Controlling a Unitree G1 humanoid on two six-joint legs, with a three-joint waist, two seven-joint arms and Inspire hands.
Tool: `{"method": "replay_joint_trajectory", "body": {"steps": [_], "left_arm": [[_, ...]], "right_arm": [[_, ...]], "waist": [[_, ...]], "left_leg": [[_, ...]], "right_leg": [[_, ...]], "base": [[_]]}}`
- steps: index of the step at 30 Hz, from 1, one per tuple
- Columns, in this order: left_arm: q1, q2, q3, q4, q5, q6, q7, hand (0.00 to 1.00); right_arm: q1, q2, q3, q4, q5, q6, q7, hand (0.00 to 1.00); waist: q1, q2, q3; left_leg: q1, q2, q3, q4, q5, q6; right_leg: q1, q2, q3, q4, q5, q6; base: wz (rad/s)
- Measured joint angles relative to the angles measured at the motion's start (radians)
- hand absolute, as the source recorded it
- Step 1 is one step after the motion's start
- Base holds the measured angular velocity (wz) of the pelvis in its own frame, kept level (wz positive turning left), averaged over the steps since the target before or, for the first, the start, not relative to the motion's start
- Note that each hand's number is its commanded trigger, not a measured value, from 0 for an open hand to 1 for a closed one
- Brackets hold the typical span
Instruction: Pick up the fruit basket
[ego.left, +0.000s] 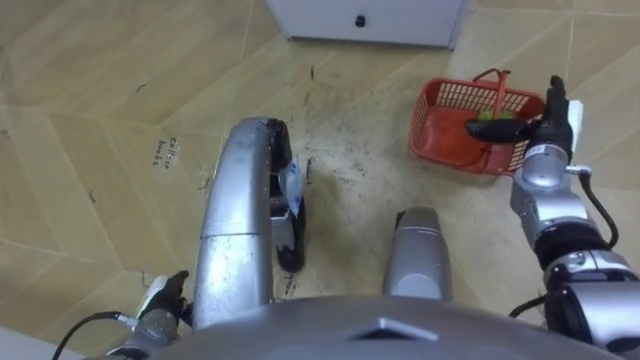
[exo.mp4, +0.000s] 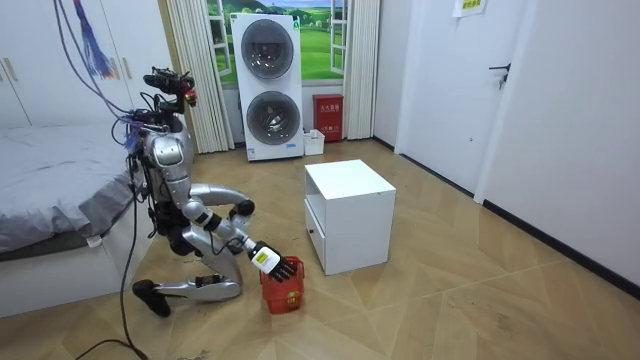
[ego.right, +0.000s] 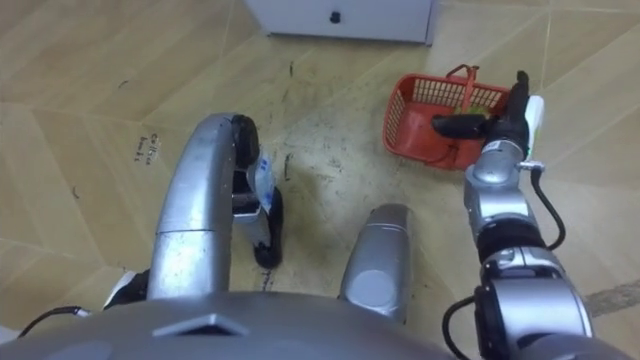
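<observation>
The red plastic fruit basket (ego.left: 440, 120) stands on the wooden floor at my front right, its red handle (ego.left: 497, 88) raised. A green fruit (ego.left: 497, 116) lies inside. My right hand (ego.left: 545, 125) hovers at the basket's near right rim; its dark thumb stretches out across the basket below the handle, with the fingers pointing forward. My left hand (ego.left: 165, 300) hangs low at the lower left, beside my knee. In the room view I kneel on the floor with my right arm reaching down to the basket (exo.mp4: 283, 288).
A white cabinet (exo.mp4: 348, 215) with a drawer stands just beyond the basket; its front (ego.left: 365, 20) shows at the top. A bed (exo.mp4: 50, 190) is behind me. Stacked washing machines (exo.mp4: 268, 85) stand at the far wall.
</observation>
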Motion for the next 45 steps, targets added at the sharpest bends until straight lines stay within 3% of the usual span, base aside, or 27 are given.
{"method": "replay_joint_trajectory", "body": {"steps": [3, 7, 13, 19, 27, 28, 29, 30, 31, 32, 45], "left_arm": [[-0.006, 0.0, -0.005, -0.001, -0.015, 0.003, -0.011, 0.0], [-0.011, 0.0, -0.007, -0.017, -0.015, 0.009, -0.03, 0.0], [-0.019, 0.0, -0.029, -0.026, -0.04, 0.009, -0.03, 0.0], [-0.02, 0.0, -0.056, -0.028, -0.053, 0.009, -0.055, 0.0], [-0.02, 0.0, -0.06, -0.032, -0.054, 0.009, -0.088, 0.0], [-0.02, 0.0, -0.06, -0.033, -0.054, 0.009, -0.096, 0.0], [-0.019, 0.0, -0.06, -0.033, -0.054, 0.011, -0.099, 0.0], [-0.019, 0.0, -0.06, -0.033, -0.054, 0.012, -0.1, 0.0], [-0.021, 0.001, -0.059, -0.033, -0.054, 0.013, -0.106, 0.0], [-0.022, 0.001, -0.058, -0.033, -0.054, 0.013, -0.112, 0.0], [-0.02, 0.001, -0.058, -0.035, -0.055, 0.029, -0.143, 0.0]], "right_arm": [[-0.02, -0.01, 0.018, 0.019, 0.02, 0.001, 0.019, 0.0], [-0.052, -0.016, 0.034, 0.082, 0.076, 0.004, 0.057, 0.0], [-0.055, -0.036, 0.053, 0.116, 0.175, 0.005, 0.096, 0.0], [-0.056, -0.072, 0.054, 0.192, 0.199, 0.005, 0.14, 0.0], [-0.06, -0.076, 0.061, 0.202, 0.234, 0.005, 0.169, 0.0], [-0.06, -0.081, 0.061, 0.205, 0.25, 0.005, 0.177, 0.03], [-0.06, -0.085, 0.061, 0.209, 0.264, 0.005, 0.185, 0.47], [-0.06, -0.087, 0.061, 0.209, 0.269, 0.005, 0.187, 0.58], [-0.06, -0.09, 0.061, 0.211, 0.282, 0.005, 0.188, 0.95], [-0.06, -0.094, 0.061, 0.212, 0.287, 0.005, 0.19, 1.0], [-0.099, -0.094, 0.093, 0.23, 0.298, 0.005, 0.218, 1.0]], "waist": [[0.0, -0.001, 0.0007], [0.011, -0.007, 0.0038], [0.03, 0.005, 0.0049], [0.056, 0.019, 0.0076], [0.06, 0.015, 0.0109], [0.059, 0.016, 0.0106], [0.062, 0.017, 0.0099], [0.065, 0.014, 0.0117], [0.071, 0.015, 0.0114], [0.074, 0.014, 0.0118], [0.087, 0.002, 0.0174]], "left_leg": [[-0.008, 0.004, 0.004, -0.005, 0.001, -0.002], [-0.012, 0.033, 0.015, -0.006, 0.002, -0.005], [-0.024, 0.05, 0.024, -0.005, 0.002, -0.004], [-0.025, 0.051, 0.028, -0.007, 0.002, -0.004], [-0.025, 0.065, 0.047, -0.015, 0.003, -0.004], [-0.026, 0.066, 0.052, -0.017, 0.004, -0.004], [-0.026, 0.067, 0.055, -0.018, 0.004, -0.004], [-0.026, 0.067, 0.056, -0.018, 0.004, -0.004], [-0.027, 0.067, 0.059, -0.018, 0.004, -0.004], [-0.027, 0.068, 0.063, -0.02, 0.004, -0.004], [-0.035, 0.072, 0.072, -0.021, 0.006, -0.002]], "right_leg": [[-0.014, -0.003, 0.001, 0.004, 0.0, 0.001], [-0.028, 0.004, 0.001, 0.005, -0.002, 0.003], [-0.044, 0.011, 0.002, 0.006, -0.002, 0.004], [-0.047, 0.011, 0.001, 0.007, -0.002, 0.004], [-0.064, -0.001, 0.005, 0.011, -0.002, 0.004], [-0.066, -0.005, 0.01, 0.011, -0.002, 0.004], [-0.068, -0.005, 0.016, 0.011, -0.002, 0.004], [-0.069, -0.006, 0.017, 0.011, -0.002, 0.004], [-0.072, -0.007, 0.02, 0.012, -0.002, 0.004], [-0.075, -0.007, 0.024, 0.012, -0.002, 0.004], [-0.091, -0.008, 0.028, 0.019, -0.003, 0.004]], "base": [[0.03], [0.01], [-0.01], [0.0], [0.01], [0.07], [0.03], [-0.03], [0.0], [0.0], [0.0]]}}
